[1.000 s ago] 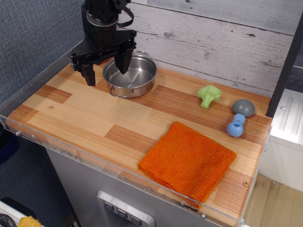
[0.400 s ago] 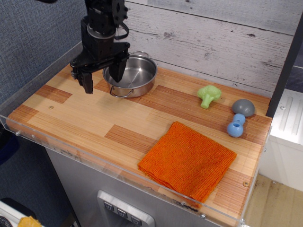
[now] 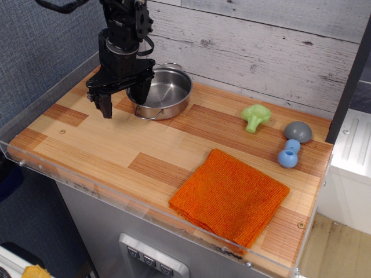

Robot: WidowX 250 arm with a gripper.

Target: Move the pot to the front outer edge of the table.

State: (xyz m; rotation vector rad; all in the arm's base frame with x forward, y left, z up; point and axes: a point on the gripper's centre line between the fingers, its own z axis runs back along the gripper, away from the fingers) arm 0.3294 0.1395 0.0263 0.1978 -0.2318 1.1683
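The shiny steel pot (image 3: 165,92) sits at the back left of the striped wooden table (image 3: 104,145), upright, with one wire loop handle facing front and one at the back. My black gripper (image 3: 124,99) is open and low over the pot's left rim. One finger (image 3: 143,92) is inside the pot and the other (image 3: 105,105) is outside it on the left. The jaws straddle the rim and hold nothing.
An orange cloth (image 3: 229,197) lies at the front right. A green broccoli toy (image 3: 255,117), a grey dome (image 3: 298,131) and a blue dumbbell-shaped toy (image 3: 288,153) sit at the right. A clear acrylic rim (image 3: 116,196) edges the table.
My gripper has lowered and shifted slightly left, with the jaws narrowing around the pot's left rim. The pot has not moved.
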